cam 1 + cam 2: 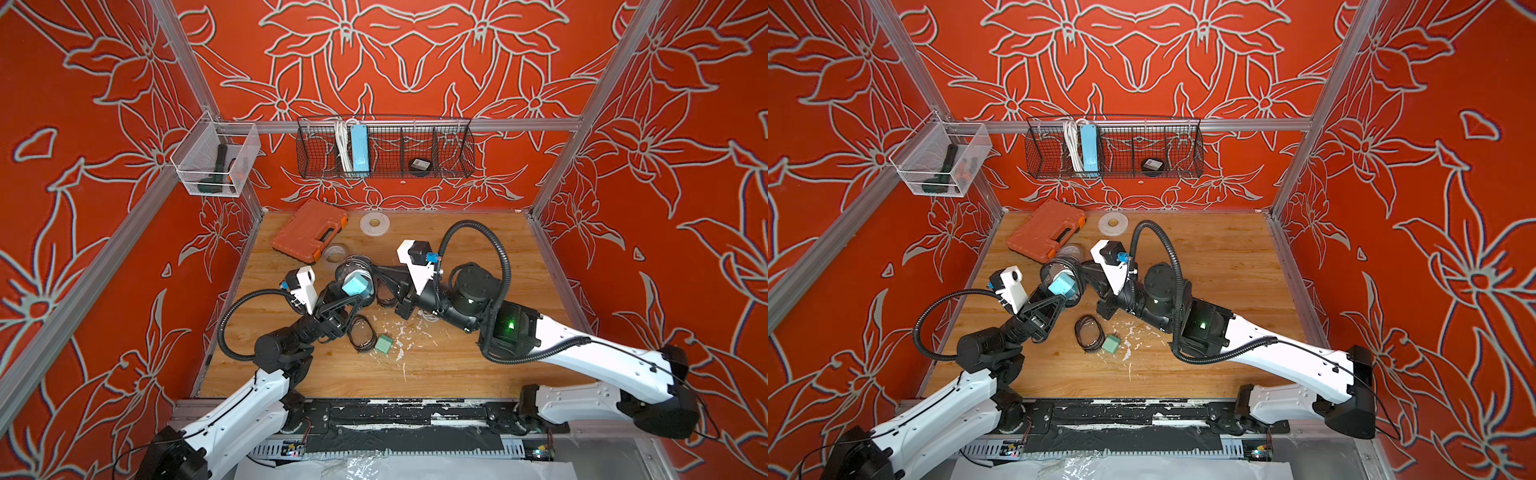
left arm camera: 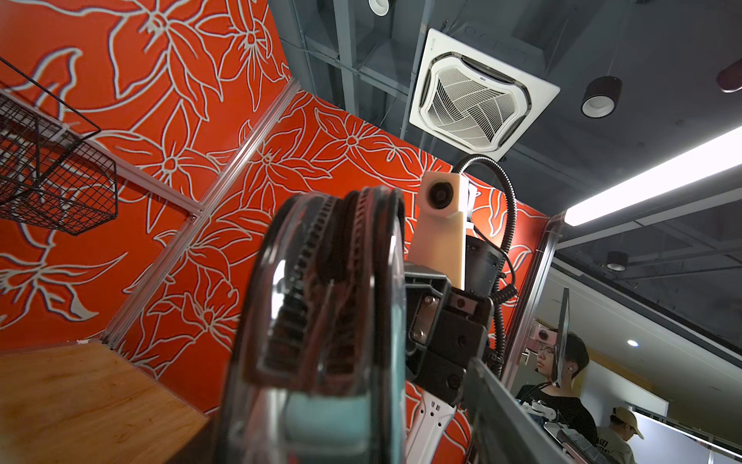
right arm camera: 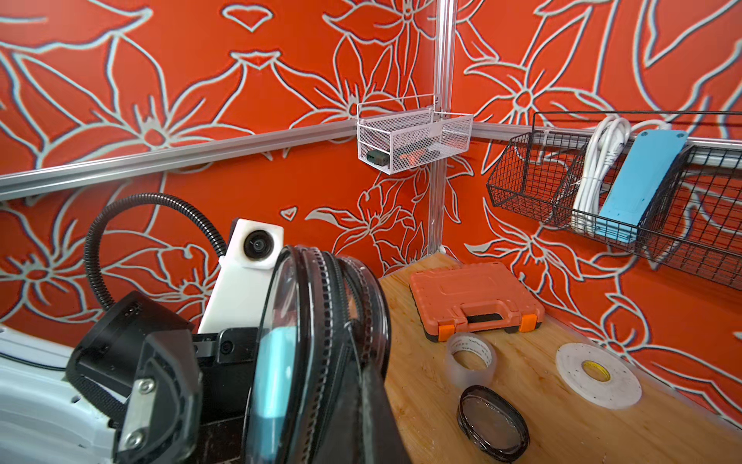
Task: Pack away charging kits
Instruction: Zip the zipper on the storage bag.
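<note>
Pouch (image 3: 317, 305) closest to the right wrist lens: oval, with glossy clear faces, a black rim, a toothed zipper track round the edge and a gaping mouth. Right hand (image 1: 376, 277) pinched tight on its rim, holding it up off the table (image 1: 457, 357). Teal cube adapter (image 1: 354, 286), matte with rounded corners, sits in the pouch mouth and shows through the clear wall in both wrist views. Left hand (image 1: 351, 296) at the cube, fingers apart; cannot tell whether they grip it. Table is pale wood-grain board, flecked with white scraps. Second pouch (image 1: 359, 336) lies flat, green cube (image 1: 383, 345) just beside its edge. Third pouch (image 3: 492, 422) lies near a clear tape roll (image 3: 470, 359); lettering on the roll's core too small to read. Flat white tape roll (image 3: 598, 375) with yellow hub; orange plastic case (image 3: 473, 299), ribbed.
</note>
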Tool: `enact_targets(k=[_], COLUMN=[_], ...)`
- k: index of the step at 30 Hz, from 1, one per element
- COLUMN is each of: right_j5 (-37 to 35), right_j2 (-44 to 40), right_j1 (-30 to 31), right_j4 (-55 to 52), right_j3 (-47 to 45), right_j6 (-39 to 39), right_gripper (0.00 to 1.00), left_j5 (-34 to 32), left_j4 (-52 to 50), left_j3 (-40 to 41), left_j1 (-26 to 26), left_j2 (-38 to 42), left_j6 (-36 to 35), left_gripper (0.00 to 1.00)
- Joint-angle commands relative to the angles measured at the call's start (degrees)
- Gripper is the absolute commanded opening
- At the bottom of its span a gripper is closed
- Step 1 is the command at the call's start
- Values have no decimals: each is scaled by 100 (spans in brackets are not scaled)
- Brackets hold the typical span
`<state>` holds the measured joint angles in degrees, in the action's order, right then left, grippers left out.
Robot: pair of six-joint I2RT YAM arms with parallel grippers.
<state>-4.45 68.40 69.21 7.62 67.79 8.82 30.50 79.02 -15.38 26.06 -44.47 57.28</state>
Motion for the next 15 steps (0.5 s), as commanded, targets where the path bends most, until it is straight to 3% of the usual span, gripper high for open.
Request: enact_targets(k=[1, 9, 15], right_j5=[-126, -208, -491], right_j2=[-190, -197, -174], right_j1=[35, 35, 29], right_j4=[484, 451, 311], right_j3=[-110, -82, -108], right_j6=[127, 196, 115], right_gripper=[0, 0, 0], left_j5=[31, 209, 257], left_j4=[352, 355, 63], left_j3=[-198, -355, -459], left_j1=[-33, -31, -33], left_j2=[-50, -288, -285], left_j6=[155, 323, 251], left_gripper=[66, 64, 23])
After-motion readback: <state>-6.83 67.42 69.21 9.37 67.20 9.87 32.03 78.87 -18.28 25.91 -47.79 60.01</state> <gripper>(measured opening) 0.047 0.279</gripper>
